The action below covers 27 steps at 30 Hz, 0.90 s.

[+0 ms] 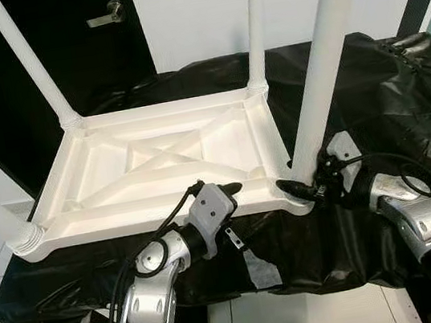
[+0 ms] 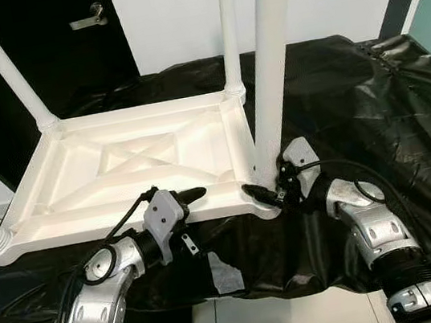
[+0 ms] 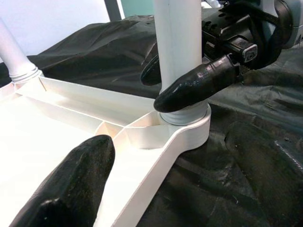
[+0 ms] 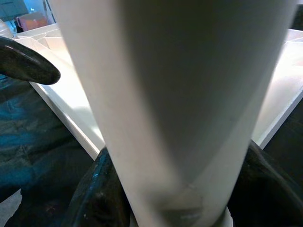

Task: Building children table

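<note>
A white table (image 1: pixel 160 170) lies upside down on a black sheet (image 1: pixel 401 101), legs pointing straight up, and the right gripper (image 1: pixel 296 187) clamps the base of the near right leg (image 1: pixel 320 73) while the left gripper (image 1: pixel 232 189) rests open on the near edge.

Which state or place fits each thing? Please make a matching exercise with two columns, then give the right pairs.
Things:
1. right gripper
2. left gripper
3. white tabletop
4. black sheet

States:
A. lies upside down
B. covers the work surface
C. shut on the near right leg
D. at the tabletop's near edge

Pairs: 1-C, 2-D, 3-A, 4-B
</note>
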Tool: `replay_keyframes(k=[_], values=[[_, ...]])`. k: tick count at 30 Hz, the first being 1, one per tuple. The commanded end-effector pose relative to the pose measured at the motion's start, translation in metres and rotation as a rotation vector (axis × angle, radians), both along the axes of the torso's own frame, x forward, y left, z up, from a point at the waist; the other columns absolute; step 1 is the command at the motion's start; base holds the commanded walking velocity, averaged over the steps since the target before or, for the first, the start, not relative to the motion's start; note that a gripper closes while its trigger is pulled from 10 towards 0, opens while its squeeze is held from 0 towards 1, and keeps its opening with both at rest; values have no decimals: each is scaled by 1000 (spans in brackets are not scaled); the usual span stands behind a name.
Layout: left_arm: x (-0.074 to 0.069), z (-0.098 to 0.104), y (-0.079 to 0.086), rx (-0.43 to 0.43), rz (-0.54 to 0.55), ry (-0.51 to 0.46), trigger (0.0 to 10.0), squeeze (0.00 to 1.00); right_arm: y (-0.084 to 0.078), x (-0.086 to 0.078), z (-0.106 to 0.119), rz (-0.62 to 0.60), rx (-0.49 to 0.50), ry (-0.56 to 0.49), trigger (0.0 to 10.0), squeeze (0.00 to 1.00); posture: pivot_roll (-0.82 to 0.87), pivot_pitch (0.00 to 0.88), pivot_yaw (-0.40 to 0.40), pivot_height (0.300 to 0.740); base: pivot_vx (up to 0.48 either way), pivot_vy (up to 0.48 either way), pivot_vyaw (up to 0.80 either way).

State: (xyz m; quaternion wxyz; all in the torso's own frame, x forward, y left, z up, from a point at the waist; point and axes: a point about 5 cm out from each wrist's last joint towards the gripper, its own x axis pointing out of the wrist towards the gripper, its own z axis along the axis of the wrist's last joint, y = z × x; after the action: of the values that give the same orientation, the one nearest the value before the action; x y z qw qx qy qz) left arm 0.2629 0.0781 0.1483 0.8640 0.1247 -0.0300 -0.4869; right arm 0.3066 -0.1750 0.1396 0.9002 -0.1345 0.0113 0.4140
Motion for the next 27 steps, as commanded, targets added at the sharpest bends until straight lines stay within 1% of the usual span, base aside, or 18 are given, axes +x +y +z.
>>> replay_keyframes(k=[1, 4, 6, 8, 9, 10, 11, 13, 14, 15, 17, 18, 19, 20, 23, 24, 26, 27], values=[[8, 1, 6, -24, 159, -20, 10000, 0, 4, -1, -5, 34, -38, 9, 0, 0, -34, 0, 17, 740, 0, 0, 0], [9, 2, 5, -27, 161, -24, 10000, 0, 3, -3, -5, 24, -22, 6, 0, 0, -41, 0, 23, 740, 0, 0, 0], [10, 0, 2, -27, 158, -22, 10000, 0, 1, -5, -9, -35, -13, 3, 0, 0, -50, 0, 28, 740, 0, 0, 0], [9, 1, -1, -31, 142, -23, 10000, 0, 1, -7, -9, -118, 30, 0, 0, 0, -49, 0, 22, 740, 0, 0, 0], [9, 2, -1, -33, 137, -23, 10000, 0, 1, -7, -11, -172, 36, -9, 980, 0, -55, 0, 22, 740, 0, 0, 0], [9, 2, -1, -33, 137, -23, 10000, 0, 1, -7, -11, -172, 36, -9, 980, 0, -55, 0, 22, 740, 0, 0, 0], [9, 1, 0, -29, 138, -24, 10000, 0, 4, -9, -14, -227, 57, -3, 10000, 0, -54, 0, 20, 740, 0, 0, 0], [11, 0, 1, -26, 146, -23, 10000, 0, 9, -14, -19, -309, 98, 10, 10000, 0, -59, 0, 22, 740, 0, 0, 0], [11, 0, 1, -26, 146, -23, 10000, 0, 9, -14, -19, -309, 98, 10, 10000, 0, -59, 0, 22, 740, 0, 0, 0], [11, 0, 1, -28, 151, -19, 10000, 0, 13, -17, -21, -354, 112, 7, 10000, 0, -60, 0, 24, 740, 0, 0, 0], [11, 0, 1, -30, 153, -17, 10000, 0, 15, -19, -23, -383, 118, 1, 10000, 0, -61, 0, 24, 740, 0, 0, 0], [10, 0, 0, -33, 150, -16, 10000, 0, 17, -19, -25, -450, 135, 7, 10000, 0, -62, 0, 25, 740, 0, 0, 0], [10, 0, -1, -35, 146, -16, 10000, 0, 17, -19, -26, -561, 162, 4, 10000, 0, -62, 0, 22, 740, 0, 0, 0], [10, 0, -1, -35, 146, -16, 10000, 0, 17, -19, -26, -561, 162, 4, 10000, 0, -62, 0, 22, 740, 0, 0, 0], [9, 0, -1, -35, 140, -16, 10000, 0, 16, -19, -32, -831, 215, 24, 10000, 0, -61, 0, 21, 740, 0, 0, 0], [9, 0, -1, -35, 140, -16, 10000, 0, 16, -19, -32, -831, 215, 24, 10000, 0, -61, 0, 21, 740, 0, 0, 0], [9, -1, -1, -31, 138, -17, 10000, 0, 17, -22, -33, -973, 224, 5, 10000, 0, -51, 0, 17, 740, 0, 0, 0], [9, -1, 0, -30, 138, -18, 10000, 0, 20, -24, -34, -1029, 245, 16, 10000, 0, -48, 0, 16, 740, 0, 0, 0]])
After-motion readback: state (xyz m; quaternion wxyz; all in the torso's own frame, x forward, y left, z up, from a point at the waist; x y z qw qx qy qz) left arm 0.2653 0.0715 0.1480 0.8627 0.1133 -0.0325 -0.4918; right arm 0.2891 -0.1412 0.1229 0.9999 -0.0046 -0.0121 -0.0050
